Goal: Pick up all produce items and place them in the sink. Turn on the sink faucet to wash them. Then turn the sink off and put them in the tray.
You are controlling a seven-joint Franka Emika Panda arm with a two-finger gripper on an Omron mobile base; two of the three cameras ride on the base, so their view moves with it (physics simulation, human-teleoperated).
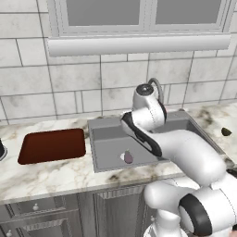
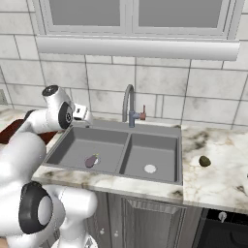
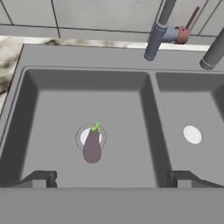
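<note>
A marble counter (image 2: 218, 179) runs under a tiled wall and a window, with the grey double-basin sink (image 2: 130, 128) set into it. The gripper (image 3: 111, 178) hangs above the left basin, its jaws spread wide and holding nothing; in the hand view the two finger tips stand far apart with bare basin floor between them.

Directly below and a little ahead of the gripper, the eggplant (image 3: 92, 145) lies on the left basin's drain, so one produce item looks delivered. The dark roundish item (image 2: 205, 161) sits on the counter well off to the gripper's right, beyond the right basin, and has yet to be fetched. The sink faucet (image 2: 128, 104) rises behind the divider, ahead and to the right of the gripper; no water can be seen running.

The tray (image 1: 53, 145) rests on the counter to the gripper's left, with nothing in it. Judged from this, the task is early: the second pick, the washing, the shut-off and both transfers to the tray remain.
</note>
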